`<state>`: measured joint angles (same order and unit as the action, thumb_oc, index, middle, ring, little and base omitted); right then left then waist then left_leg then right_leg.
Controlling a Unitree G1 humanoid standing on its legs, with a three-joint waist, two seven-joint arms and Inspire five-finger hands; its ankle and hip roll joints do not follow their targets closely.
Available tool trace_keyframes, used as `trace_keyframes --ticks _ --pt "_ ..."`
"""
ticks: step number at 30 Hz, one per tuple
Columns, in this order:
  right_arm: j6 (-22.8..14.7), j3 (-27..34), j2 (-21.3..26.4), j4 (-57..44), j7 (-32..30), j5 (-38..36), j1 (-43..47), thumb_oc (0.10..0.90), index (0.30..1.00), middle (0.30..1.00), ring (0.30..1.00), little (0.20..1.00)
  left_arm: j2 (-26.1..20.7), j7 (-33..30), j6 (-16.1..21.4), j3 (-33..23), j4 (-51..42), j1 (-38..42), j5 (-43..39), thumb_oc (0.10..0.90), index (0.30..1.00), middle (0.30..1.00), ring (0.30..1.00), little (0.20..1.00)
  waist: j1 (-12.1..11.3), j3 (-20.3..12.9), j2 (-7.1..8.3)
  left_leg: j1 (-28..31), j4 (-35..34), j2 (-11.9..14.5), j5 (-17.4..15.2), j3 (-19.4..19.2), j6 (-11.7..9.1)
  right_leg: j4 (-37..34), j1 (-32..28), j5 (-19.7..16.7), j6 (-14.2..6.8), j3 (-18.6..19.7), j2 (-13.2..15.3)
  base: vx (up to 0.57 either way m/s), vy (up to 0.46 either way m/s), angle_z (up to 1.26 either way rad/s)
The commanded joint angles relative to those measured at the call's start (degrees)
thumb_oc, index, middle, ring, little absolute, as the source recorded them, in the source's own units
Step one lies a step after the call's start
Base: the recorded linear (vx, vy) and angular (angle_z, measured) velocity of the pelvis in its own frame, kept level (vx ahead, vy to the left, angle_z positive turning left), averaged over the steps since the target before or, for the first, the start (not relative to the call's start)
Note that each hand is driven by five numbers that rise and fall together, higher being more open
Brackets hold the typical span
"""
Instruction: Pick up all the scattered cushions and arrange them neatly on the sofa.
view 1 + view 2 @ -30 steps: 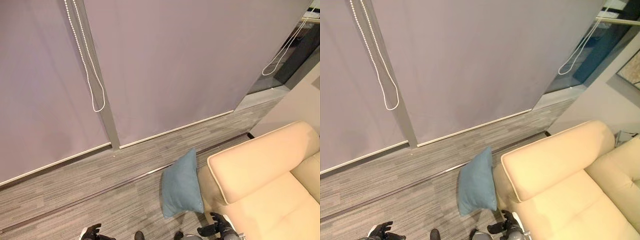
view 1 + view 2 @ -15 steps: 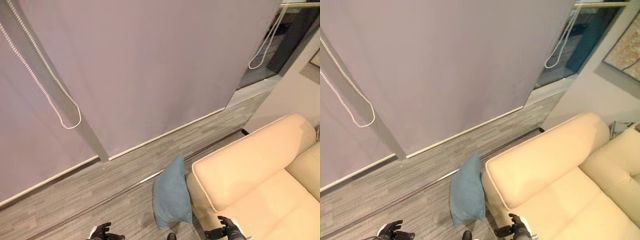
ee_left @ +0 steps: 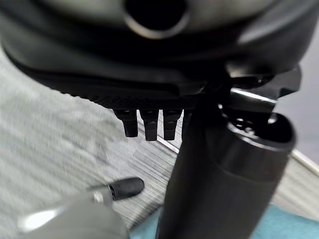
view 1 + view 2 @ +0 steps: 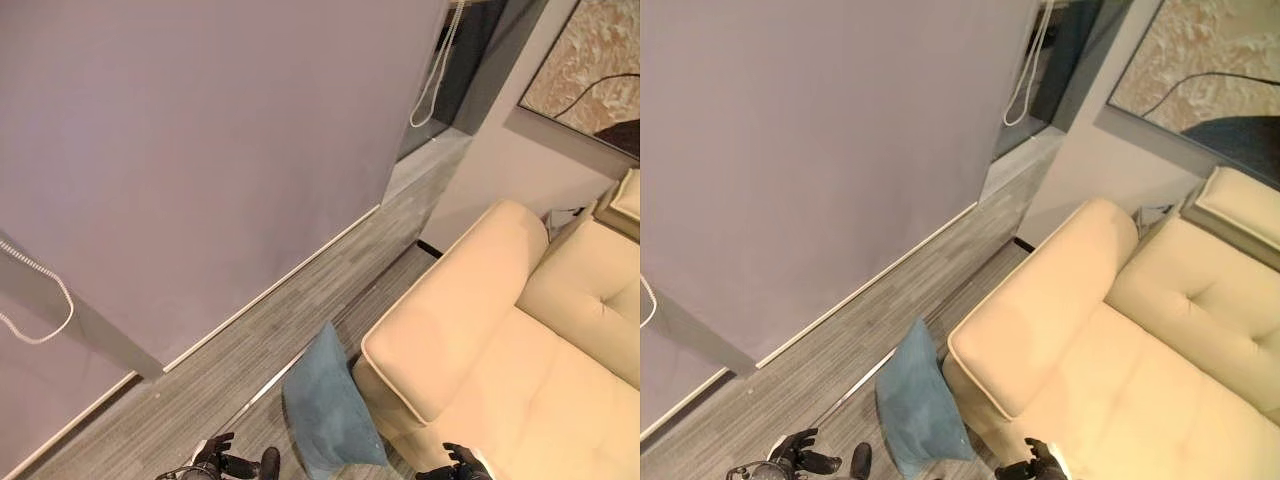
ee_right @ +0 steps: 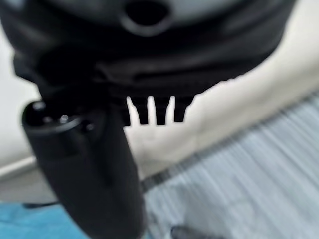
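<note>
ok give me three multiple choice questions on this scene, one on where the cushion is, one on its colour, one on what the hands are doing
1. Where is the cushion?
A. on the sofa seat
B. on the floor, leaning on the sofa's arm
C. in a hand

2. What colour is it?
A. blue
B. red
C. cream

3. The left hand and right hand are:
A. both gripping the cushion
B. both holding nothing
C. pressing the sofa

Answers: 1 B, it stands on the grey floor against the sofa arm. 2 A, blue fabric. 3 B, both hover apart from the cushion, fingers relaxed.

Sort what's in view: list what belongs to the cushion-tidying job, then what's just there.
Job:
blue cushion, leaning against the sofa's arm
cream sofa
left robot hand and right robot hand, both empty

Just there:
grey blinds
bead cord
wall picture
</note>
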<state>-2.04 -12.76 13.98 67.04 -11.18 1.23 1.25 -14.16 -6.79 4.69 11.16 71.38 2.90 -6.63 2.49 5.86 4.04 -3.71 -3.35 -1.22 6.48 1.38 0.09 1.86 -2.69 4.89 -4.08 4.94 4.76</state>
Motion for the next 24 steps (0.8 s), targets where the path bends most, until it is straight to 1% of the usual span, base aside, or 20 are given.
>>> trace_keyframes --ticks 1,2,3,4,5,6,7,8,10,11,12,14,15,17,19,20,23,24 --pt "-0.6 0.0 2.2 -1.5 -0.6 0.0 3.1 0.8 0.9 0.9 0.9 0.9 -2.1 -0.2 1.7 -0.3 -0.7 -0.8 1.7 0.8 0.9 0.9 0.9 0.9 -1.2 -0.5 0.31 -2.9 8.1 1.7 -9.9 -0.1 -1.3 1.8 4.4 -3.3 -4.8 2.2 1.4 -0.03 0.233 -0.75" --pt "-0.6 0.0 2.2 -1.5 -0.6 0.0 3.1 0.8 0.9 0.9 0.9 0.9 -2.1 -0.2 1.7 -0.3 -0.7 -0.8 1.7 0.8 0.9 0.9 0.9 0.9 -1.2 -0.5 0.32 -2.9 8.1 1.7 -10.0 -0.2 -1.3 1.8 4.4 -3.3 -4.8 2.3 1.4 -0.04 0.156 -0.83" --pt "-0.6 -0.1 2.2 -1.7 -0.7 0.1 3.4 0.8 0.9 0.9 0.9 0.9 -2.3 -0.3 1.9 -0.3 -0.8 -0.7 1.7 0.8 0.9 0.9 0.9 0.9 -1.2 -0.3 0.13 -2.9 7.9 1.4 -10.1 -1.0 -0.9 2.1 5.6 -4.2 -5.5 3.0 1.8 -0.08 0.161 -0.8" --pt "-0.6 -0.3 2.3 -1.9 -0.9 0.3 4.1 0.8 0.9 0.9 0.9 0.9 -2.4 -0.5 2.0 -0.3 -1.0 -0.5 1.4 0.8 0.9 0.9 0.9 0.9 -1.4 0.4 -0.14 -2.7 7.8 1.3 -10.3 -1.9 -0.6 2.8 7.1 -4.8 -6.0 2.6 2.3 -0.13 0.224 -0.54" --pt "-0.7 -0.4 2.3 -2.3 -1.2 0.4 4.6 0.8 0.9 0.9 0.9 0.9 -2.5 -0.6 2.0 -0.2 -1.1 -0.3 1.0 0.8 0.9 0.9 0.9 0.9 -2.1 0.9 -0.62 -2.7 7.4 1.5 -10.3 -3.1 -0.4 3.5 8.6 -5.2 -5.9 -0.5 3.1 -0.13 0.186 -0.89" --pt "-0.8 -0.5 2.3 -2.6 -1.2 0.5 4.8 0.8 0.9 0.9 0.9 0.9 -2.7 -0.5 2.0 -0.2 -1.1 -0.1 0.9 0.8 0.9 0.9 0.9 0.9 -2.5 0.9 -0.93 -2.9 6.8 1.8 -10.1 -3.9 -0.4 4.0 9.4 -5.4 -5.6 -4.6 4.2 -0.11 0.168 -1.29" --pt "-1.1 -0.6 2.4 -3.0 -1.4 0.8 5.0 0.8 0.9 0.9 0.9 0.9 -2.8 -0.5 2.0 -0.1 -1.1 0.0 0.8 0.8 0.9 0.9 0.9 0.9 -3.1 1.2 -1.39 -2.9 6.6 2.0 -9.9 -5.3 -0.4 4.6 9.2 -4.8 -5.0 -11.0 5.6 -0.09 0.167 -1.46" --pt "-1.3 -0.8 2.3 -3.1 -1.5 1.0 5.0 0.8 0.9 0.9 0.9 0.9 -2.9 -0.2 1.9 -0.3 -1.2 -0.1 0.9 0.8 0.9 0.9 0.9 0.9 -3.6 1.0 -1.75 -3.0 6.1 2.1 -9.7 -6.3 -0.4 5.4 9.0 -4.0 -4.2 -15.1 6.1 -0.07 0.172 -0.89" --pt "-1.6 -1.4 2.4 -3.3 -1.6 1.6 4.8 0.8 0.9 0.9 0.9 0.9 -3.3 0.1 1.7 -0.9 -1.2 -0.6 1.0 0.8 0.9 0.9 0.9 0.9 -3.9 0.7 -1.77 -2.7 5.3 1.9 -9.1 -7.9 -0.1 7.8 8.1 -1.9 -3.5 -19.6 5.1 -0.09 0.132 -0.64" --pt "-2.0 -2.0 2.6 -3.3 -1.5 2.1 4.5 0.8 0.9 0.9 0.9 0.9 -3.5 0.4 1.7 -1.4 -1.2 -1.2 1.3 0.8 0.9 0.9 0.9 0.9 -4.5 0.3 -1.23 -2.6 4.8 1.5 -8.7 -9.6 -0.2 6.9 5.8 -0.1 -3.3 -21.5 3.3 -0.1 0.069 -0.5" --pt "-2.0 -2.0 2.6 -3.3 -1.5 2.1 4.5 0.8 0.9 0.9 0.9 0.9 -3.5 0.4 1.7 -1.4 -1.2 -1.2 1.3 0.8 0.9 0.9 0.9 0.9 -4.6 0.3 -1.22 -2.6 4.7 1.5 -8.7 -9.6 -0.2 6.9 5.8 -0.1 -3.3 -21.5 3.3 -0.11 0.03 -0.36" --pt "-1.9 -2.9 2.8 -3.7 -1.7 2.6 4.7 0.8 0.9 0.9 0.9 0.9 -3.4 0.5 1.7 -1.9 -1.3 -1.8 1.4 0.8 0.9 0.9 0.9 0.9 -6.5 -0.1 -0.41 -2.7 3.9 1.4 -8.2 -12.4 -0.5 3.2 3.7 0.2 -3.0 -25.8 2.8 -0.1 -0.033 -0.57" --pt "-2.0 -3.2 2.8 -4.1 -1.9 2.6 4.8 0.8 0.9 0.9 0.9 0.9 -3.4 0.6 1.6 -1.8 -1.2 -1.8 1.6 0.8 0.9 0.9 0.9 0.9 -6.6 -0.1 -0.25 -2.8 3.6 1.5 -7.9 -12.7 -0.7 2.3 3.9 0.5 -2.6 -26.0 2.2 -0.09 -0.089 -0.93" --pt "-2.2 -3.0 3.0 -4.6 -2.0 2.2 4.9 0.8 0.9 0.9 0.9 0.9 -3.1 0.6 1.6 -1.4 -1.3 -1.5 1.9 0.8 0.9 0.9 0.9 0.9 -5.6 -0.1 -0.05 -3.0 3.4 1.2 -7.6 -12.5 -0.7 0.0 4.3 0.1 -2.4 -22.5 0.3 -0.04 -0.086 -0.49" --pt "-2.1 -3.1 3.2 -4.8 -2.3 2.1 4.9 0.8 0.9 0.9 0.9 0.9 -3.0 0.6 1.6 -1.4 -1.5 -1.4 1.8 0.8 0.9 0.9 0.9 0.9 -5.6 0.2 -0.06 -3.1 3.5 1.2 -7.5 -12.5 -0.8 -0.8 4.2 -0.4 -2.5 -22.2 0.0 -0.04 -0.068 0.04" --pt "-1.9 -2.9 3.5 -4.9 -2.4 2.0 4.8 0.8 0.9 0.9 0.9 0.9 -2.4 0.9 1.7 -0.9 -1.7 -1.1 1.8 0.8 0.9 0.9 0.9 0.9 -5.2 0.7 -0.47 -3.2 3.5 1.4 -7.6 -12.5 -1.1 -2.4 3.9 -1.1 -2.4 -22.4 -0.3 -0.08 -0.083 -0.23" --pt "-2.0 -2.4 4.1 -5.1 -2.6 1.5 4.7 0.8 0.9 0.9 0.9 0.9 -1.8 1.0 1.8 0.1 -2.1 -0.3 2.2 0.8 0.9 0.9 0.9 0.9 -4.4 2.0 -0.82 -5.0 6.8 1.7 -8.0 -11.7 -1.6 -3.5 4.0 -1.5 -2.0 -21.9 -0.5 -0.1 -0.073 -0.09" --pt "-2.0 -2.5 4.3 -5.2 -2.7 1.3 4.8 0.8 0.9 0.9 0.9 0.9 -1.7 0.9 1.8 0.4 -2.4 0.0 2.1 0.8 0.9 0.9 0.9 0.9 -4.5 2.8 -0.79 -6.2 8.7 1.9 -8.2 -10.8 -1.9 -3.3 4.3 -1.6 -1.6 -21.6 -0.5 -0.14 -0.041 0.24"
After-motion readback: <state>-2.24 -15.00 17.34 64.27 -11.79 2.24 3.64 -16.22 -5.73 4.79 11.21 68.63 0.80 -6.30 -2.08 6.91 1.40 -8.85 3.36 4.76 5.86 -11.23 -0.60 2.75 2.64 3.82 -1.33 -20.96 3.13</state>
